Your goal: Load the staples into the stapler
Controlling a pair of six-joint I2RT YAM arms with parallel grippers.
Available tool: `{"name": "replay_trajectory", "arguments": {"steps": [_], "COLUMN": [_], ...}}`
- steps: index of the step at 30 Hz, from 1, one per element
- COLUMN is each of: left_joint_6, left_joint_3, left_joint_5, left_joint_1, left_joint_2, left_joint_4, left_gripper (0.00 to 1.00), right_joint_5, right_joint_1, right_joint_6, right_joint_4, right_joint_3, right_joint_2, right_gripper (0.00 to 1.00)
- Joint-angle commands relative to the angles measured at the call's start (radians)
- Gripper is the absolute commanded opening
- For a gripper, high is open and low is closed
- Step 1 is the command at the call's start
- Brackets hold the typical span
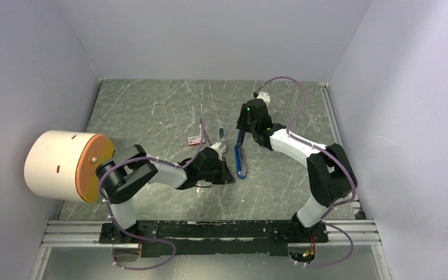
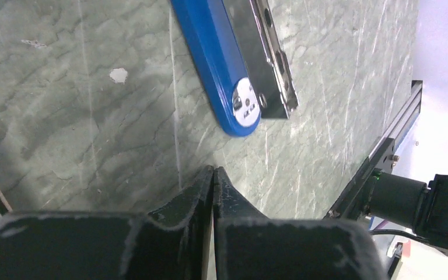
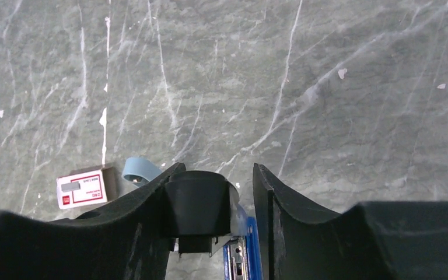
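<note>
Left of centre in the overhead view, a small red-and-white box (image 1: pixel 196 140) lies on the grey marbled table (image 1: pixel 151 111). Just below and right of it the left gripper (image 2: pixel 213 174) is clenched on nothing, its tip near the rounded lower end of the blue stapler (image 1: pixel 241 158), which lies lengthwise mid-frame with its metal channel (image 2: pixel 265 52) exposed. At the stapler's upper end the right gripper (image 3: pixel 217 169) is released, its jaws standing apart around a black part (image 3: pixel 195 204) that touches one finger only.

stapler (image 2: pixel 207 58) cut off by top edge
</note>
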Motion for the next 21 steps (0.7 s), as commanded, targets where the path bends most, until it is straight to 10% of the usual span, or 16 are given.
{"name": "replay_trajectory", "arguments": {"steps": [1, 21], "left_joint_6": [0.051, 0.065], "left_joint_3": [-0.025, -0.029], "left_joint_5": [-0.027, -0.050], "left_joint_1": [-0.013, -0.012], "left_joint_2": [0.029, -0.075], "left_joint_4": [-0.090, -0.126], "left_gripper": [0.11, 0.27], "right_joint_5": [-0.002, 0.016], "right_joint_1": [-0.005, -0.009], "right_joint_6": [0.018, 0.063], "right_joint_4": [-0.020, -0.278], "right_joint_3": [0.038, 0.246], "right_joint_2": [0.041, 0.069], "right_gripper": [0.50, 0.75]}}
